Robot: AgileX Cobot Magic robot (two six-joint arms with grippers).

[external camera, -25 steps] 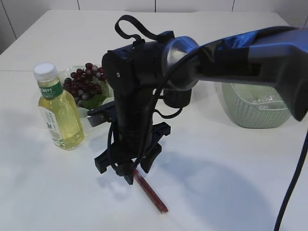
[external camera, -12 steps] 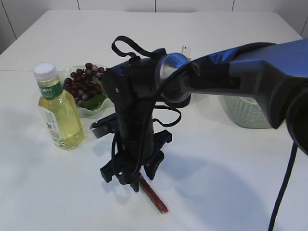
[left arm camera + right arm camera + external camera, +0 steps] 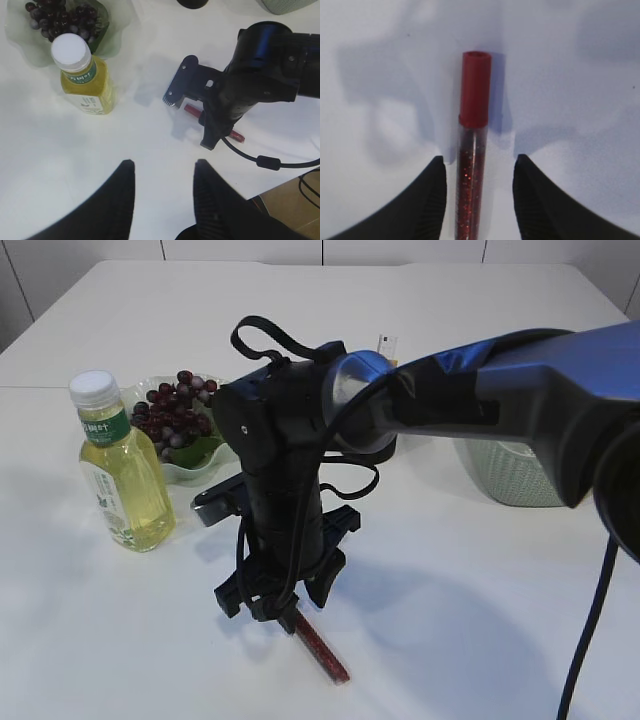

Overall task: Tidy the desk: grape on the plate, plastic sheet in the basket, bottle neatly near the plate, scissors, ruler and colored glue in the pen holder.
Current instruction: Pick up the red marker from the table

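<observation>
I have the right claw pointed straight down at the table, its fingers spread apart with the colored glue lying flat between them. In the right wrist view neither finger touches the tube; a strip of table shows on each side of it. The tube's red cap points away from the wrist, beyond the fingertips, and the glitter-filled body runs back under the claw. In the exterior view the far end of the tube sticks out from below the claw toward the camera.

The left claw hangs released over bare table, holding nothing. Ahead of it and to its right is the right arm with the glue under it.

To the left of the right claw stands the bottle, upright, white cap on, filled with yellow liquid. Just behind the bottle is the plate with the grape bunch lying on it; bottle and plate are just beside each other. The basket sits on the far side of the right arm, well apart from the claw. The pen holder shows only as a dark edge beyond the claw.
</observation>
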